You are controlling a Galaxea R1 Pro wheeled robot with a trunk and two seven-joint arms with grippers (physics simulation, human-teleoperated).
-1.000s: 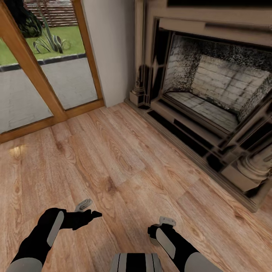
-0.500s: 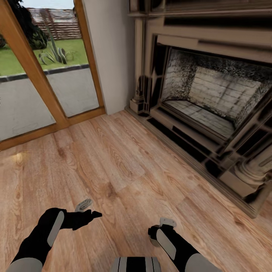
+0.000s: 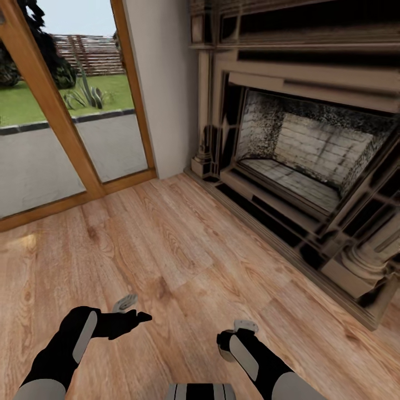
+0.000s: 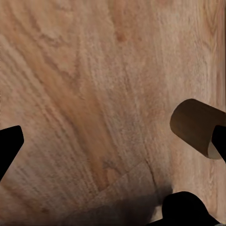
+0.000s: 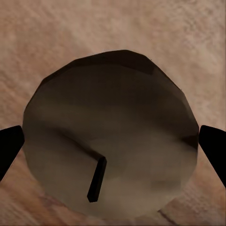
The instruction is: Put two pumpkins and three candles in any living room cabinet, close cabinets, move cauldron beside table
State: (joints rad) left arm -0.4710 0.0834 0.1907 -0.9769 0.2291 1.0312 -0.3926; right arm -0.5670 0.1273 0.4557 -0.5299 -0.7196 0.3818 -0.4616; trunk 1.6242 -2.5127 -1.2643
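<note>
Floor (image 3: 183,261): spreads from the near edge out to the far wall, under both arms.
Glass door (image 3: 50,128): far left, standing on the floor's far edge; lawn and a fence lie beyond it.
Wall section (image 3: 164,83): far centre, between the glass door on its left and the fireplace on its right.
Fireplace (image 3: 300,155): right side, running from the far centre toward the near right along the floor's edge.
Left arm (image 3: 72,339): near left, above the floor.
Right arm (image 3: 250,358): near, right of centre, well apart from the left arm.
</note>
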